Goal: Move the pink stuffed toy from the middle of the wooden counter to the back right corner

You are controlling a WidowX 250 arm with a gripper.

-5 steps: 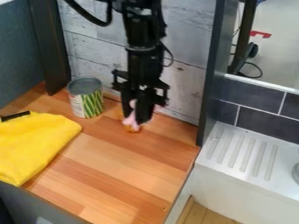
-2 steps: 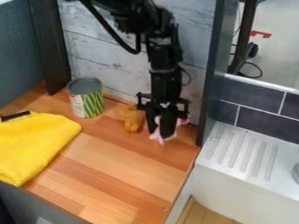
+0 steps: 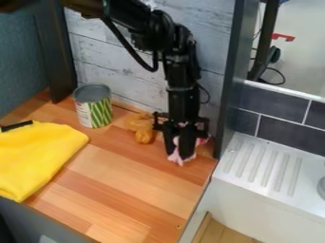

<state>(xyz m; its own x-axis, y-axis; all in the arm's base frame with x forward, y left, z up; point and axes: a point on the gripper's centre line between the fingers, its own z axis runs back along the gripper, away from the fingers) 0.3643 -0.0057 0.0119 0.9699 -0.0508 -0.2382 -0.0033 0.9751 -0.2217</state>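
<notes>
We see the gripper point(image 3: 178, 154) with its fingers closed on a pink toy point(image 3: 178, 160), low at the wooden counter point(image 3: 127, 178). From it, an orange-brown toy point(image 3: 142, 133) lies near at ten o'clock, with an open can point(image 3: 94, 113) farther along that line. We find a yellow cloth point(image 3: 38, 154) at nine o'clock, well apart.

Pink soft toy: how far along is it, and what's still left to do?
Looks done: the pink soft toy has shifted away from the orange-brown item, toward the dark upright panel.
In hand: the gripper has its fingers closed around it, low over the counter.
Seemingly left: letting go and backing off; whether it rests there, I cannot tell.
</notes>
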